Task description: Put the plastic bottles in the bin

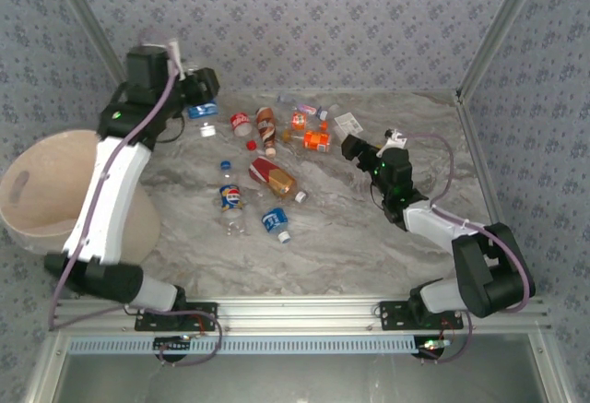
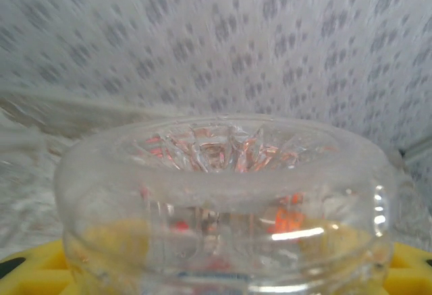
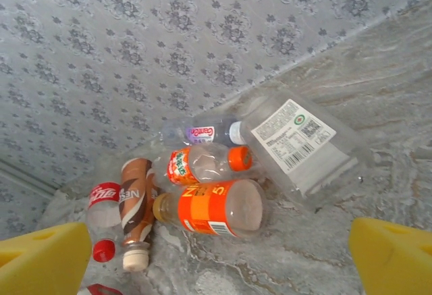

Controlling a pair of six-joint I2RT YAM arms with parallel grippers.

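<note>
Bottle (image 2: 223,200), judged light, crushable, slick (body grip advised), is gripped by part-closed left tool (image 1: 201,89) nr table (image 1: 350,228) rear, bin (image 1: 37,191) at left; other bottles (image 1: 272,177) are faced by wide-open, empty right tool (image 1: 353,148).

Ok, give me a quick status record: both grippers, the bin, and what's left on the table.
left gripper: shut on a blue-labelled bottle, near the back wall
right gripper: open, holding nothing, facing the orange-labelled bottles
bin: at the left edge of the table
bottles lying loose: a cluster at the far side, three nearer the arms, among them a Pepsi bottle
task: not finished
</note>
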